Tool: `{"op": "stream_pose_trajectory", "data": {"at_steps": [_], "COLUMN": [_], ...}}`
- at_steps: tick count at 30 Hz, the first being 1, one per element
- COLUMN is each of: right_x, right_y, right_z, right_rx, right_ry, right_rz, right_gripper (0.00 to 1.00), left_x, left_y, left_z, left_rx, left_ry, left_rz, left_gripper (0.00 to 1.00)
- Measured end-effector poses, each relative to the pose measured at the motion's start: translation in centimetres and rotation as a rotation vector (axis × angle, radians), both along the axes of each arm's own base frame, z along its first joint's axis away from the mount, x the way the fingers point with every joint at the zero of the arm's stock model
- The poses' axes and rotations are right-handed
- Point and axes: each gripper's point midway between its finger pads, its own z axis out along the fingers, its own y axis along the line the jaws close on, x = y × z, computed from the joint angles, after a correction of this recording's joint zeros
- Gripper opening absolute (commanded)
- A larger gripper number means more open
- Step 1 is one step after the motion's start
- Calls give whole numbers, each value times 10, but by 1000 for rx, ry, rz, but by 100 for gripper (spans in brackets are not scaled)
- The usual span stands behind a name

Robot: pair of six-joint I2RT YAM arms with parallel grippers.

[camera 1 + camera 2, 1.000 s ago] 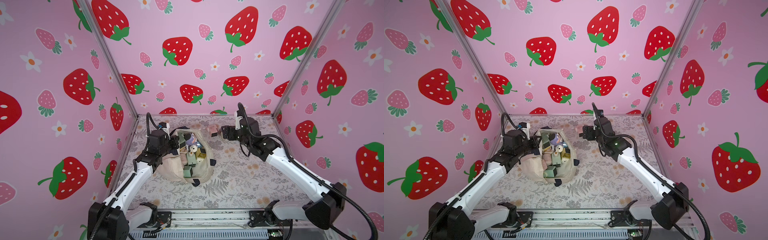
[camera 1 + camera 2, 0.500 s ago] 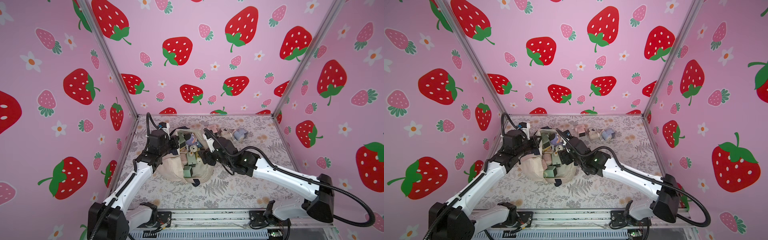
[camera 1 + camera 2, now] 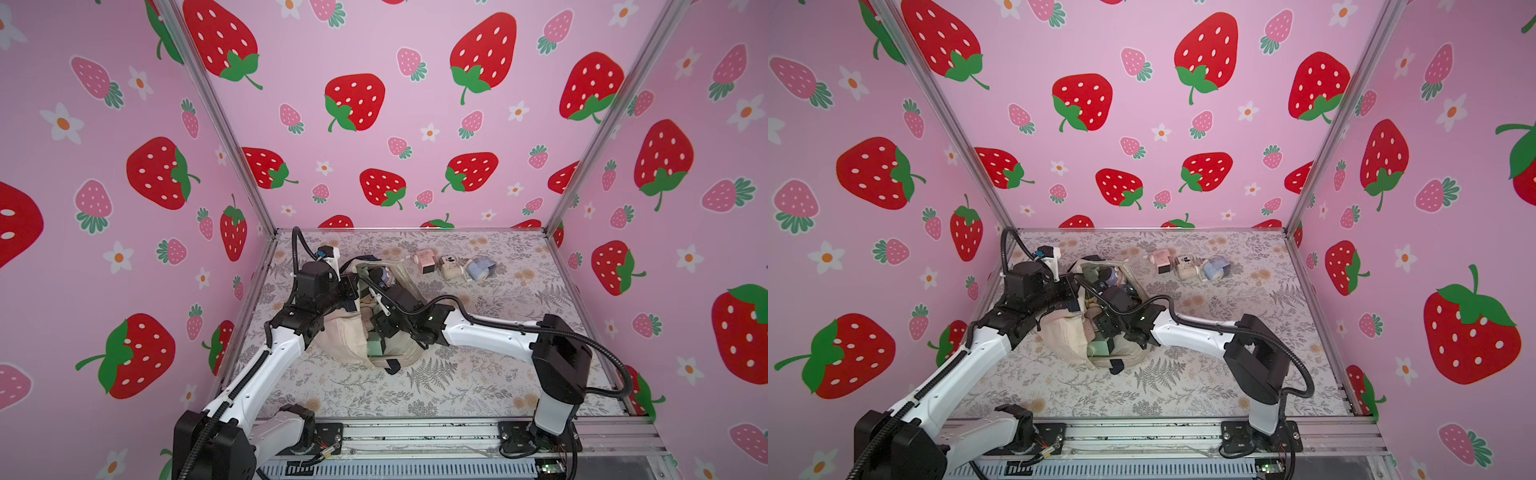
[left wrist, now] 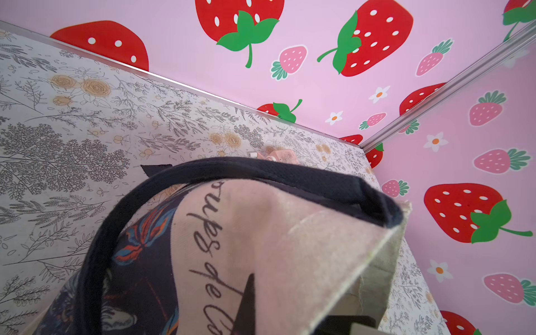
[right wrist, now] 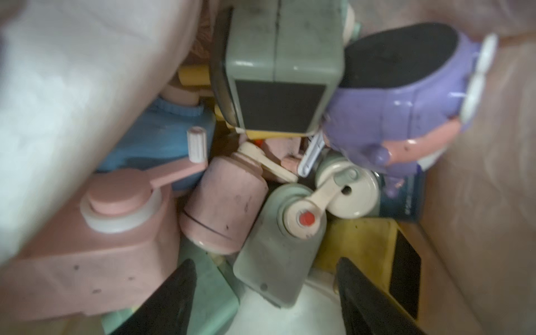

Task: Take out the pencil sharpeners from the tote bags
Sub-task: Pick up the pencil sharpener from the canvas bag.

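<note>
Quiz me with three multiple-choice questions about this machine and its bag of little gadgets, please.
1. Where do the loose sharpeners lie?
A. on the table's far side
B. on the front rail
C. on the right arm

2. How many sharpeners are out of the tote bag?
A. one
B. three
C. six

3. How is the right pincer?
A. shut on a sharpener
B. resting outside the bag
C. open, inside the bag

Answers: 1 A, a top view shows them there. 2 B: pink sharpener, cream sharpener, blue sharpener. 3 C, the right wrist view shows its fingers apart over the piled sharpeners.
</note>
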Motion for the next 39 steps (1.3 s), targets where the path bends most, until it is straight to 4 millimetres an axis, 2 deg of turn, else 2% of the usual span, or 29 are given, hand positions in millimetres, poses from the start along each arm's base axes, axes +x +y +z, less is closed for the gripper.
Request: {"op": "stream_pose_trajectory", "data": {"at_steps": [3,6,13,20,28,33,39], "right_x": [11,21,47,56,63,71,75], "right_y": [18,29,26,35,46,54,53], "right_z": [1,0,-8,-7,-16,-12,-11], "right_rx": [24,36,34,87,116,164,211], "right_ry": [-23,-50,-86,-94,-97,-132,-202], "right_rz": [7,8,-54,15,64,65,73], "right_gripper": [81,94,100,93,97,89,77], "left_x": [0,-1,-3,-3,-3,-3,-3], "left_y": [0,0,1,0,1,2,0], "left_z": [0,-1,0,0,-1,0,-1], "left_rx": [1,6,4,5,7,10,11], "left_ry": [-2,-2,-11,-11,-9,-12,-12], "left_rz": [-2,-2,-4,-5,-2,2,-3], "left_gripper": [0,0,0,0,0,0,0]}}
